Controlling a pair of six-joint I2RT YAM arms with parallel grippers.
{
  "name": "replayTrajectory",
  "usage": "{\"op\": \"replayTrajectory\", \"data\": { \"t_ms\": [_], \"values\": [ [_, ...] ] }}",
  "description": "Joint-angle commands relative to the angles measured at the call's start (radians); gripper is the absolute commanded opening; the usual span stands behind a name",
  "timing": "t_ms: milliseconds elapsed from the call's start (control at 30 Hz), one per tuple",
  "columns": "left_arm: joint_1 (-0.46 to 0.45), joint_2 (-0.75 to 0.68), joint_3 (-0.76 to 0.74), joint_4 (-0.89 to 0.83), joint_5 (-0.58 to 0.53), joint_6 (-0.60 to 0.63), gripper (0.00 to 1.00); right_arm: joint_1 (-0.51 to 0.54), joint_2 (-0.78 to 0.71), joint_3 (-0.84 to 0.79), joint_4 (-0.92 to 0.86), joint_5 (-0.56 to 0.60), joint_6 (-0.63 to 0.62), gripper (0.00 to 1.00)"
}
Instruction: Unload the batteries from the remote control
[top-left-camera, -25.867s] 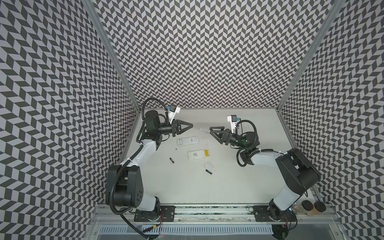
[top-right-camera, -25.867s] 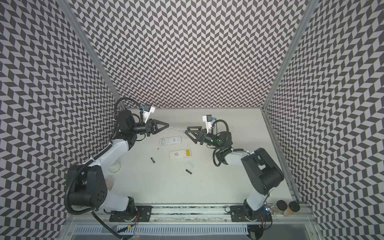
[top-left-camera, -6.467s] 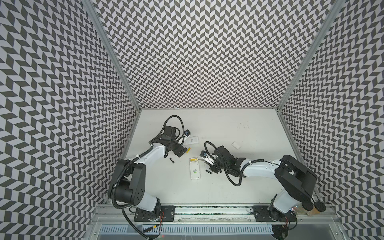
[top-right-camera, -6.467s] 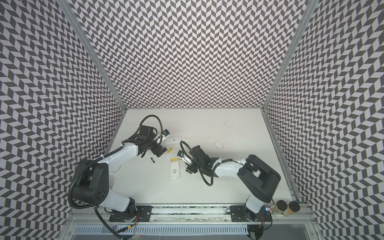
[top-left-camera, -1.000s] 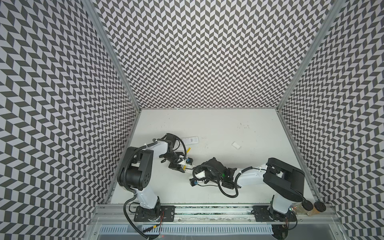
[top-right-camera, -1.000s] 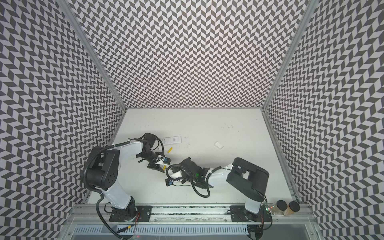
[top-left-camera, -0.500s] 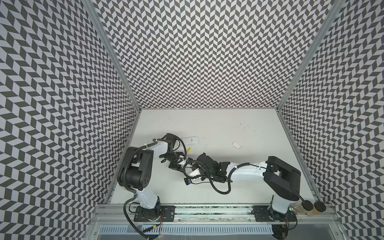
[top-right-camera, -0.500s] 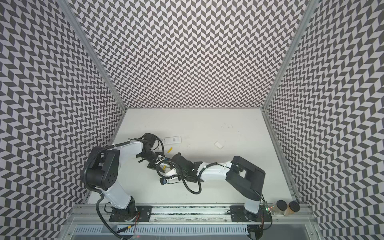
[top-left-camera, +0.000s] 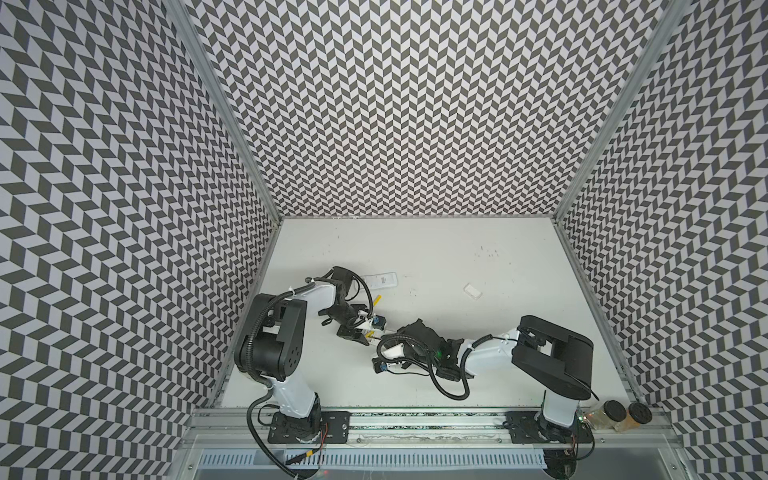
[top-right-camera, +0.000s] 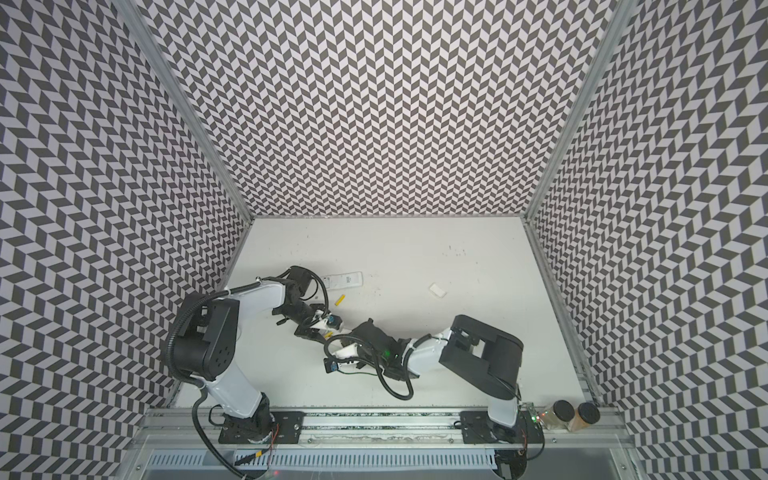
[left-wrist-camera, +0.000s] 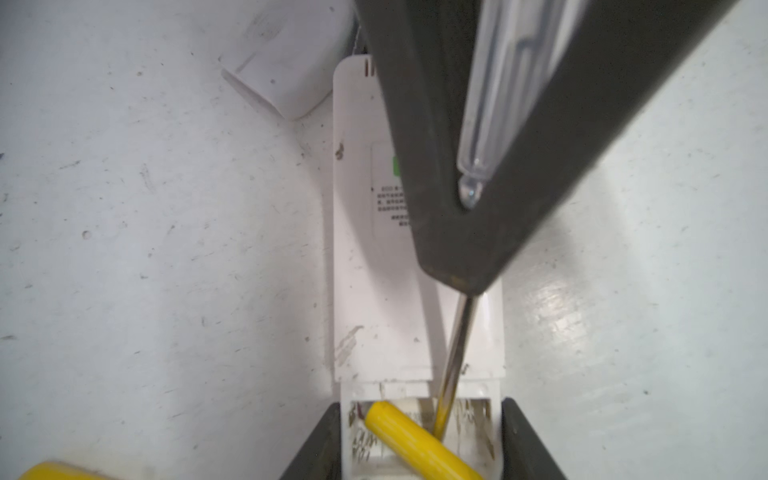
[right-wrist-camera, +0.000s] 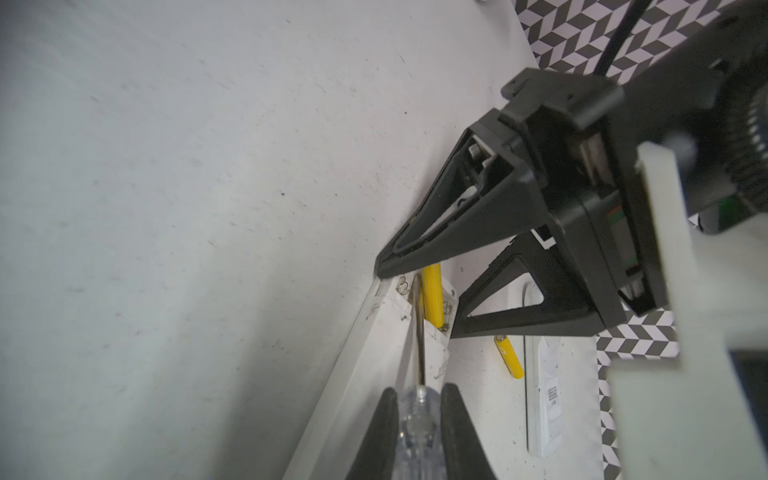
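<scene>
Compared with a few seconds back, the left arm has folded in toward its base and the right one has reached across the middle. The grippers now meet over the remote, low and left of centre in both top views.

My right gripper is clamped tight on the clear handle of the screwdriver. The shaft runs into the remote's open battery bay, tip tucked against the yellow battery. That battery sits skewed, long axis slanting across the bay.

My left gripper is roughly half open, fingers pressed on both sides of the remote's bay end.

Further back, a loose yellow battery lies near the second remote, pointing up and slightly right in frame.
</scene>
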Motion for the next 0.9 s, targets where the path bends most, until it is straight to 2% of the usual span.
{"op": "replayTrajectory", "data": {
  "t_ms": [0,367,633,867],
  "values": [
    [-0.021,0.014,-0.029,-0.019,-0.014,0.042,0.5,-0.004,0.053,-0.024,0.149,0.01,0.1,0.0],
    [-0.011,-0.036,0.049,-0.101,0.006,-0.039,0.7,-0.014,0.007,-0.036,0.136,0.005,0.133,0.0],
    [-0.006,-0.106,0.109,-0.116,0.017,-0.114,0.71,-0.018,-0.006,-0.046,0.152,0.027,0.143,0.0],
    [-0.007,-0.14,0.092,-0.1,-0.014,-0.14,0.7,-0.024,0.006,-0.043,0.159,0.015,0.148,0.0]
  ]
}}
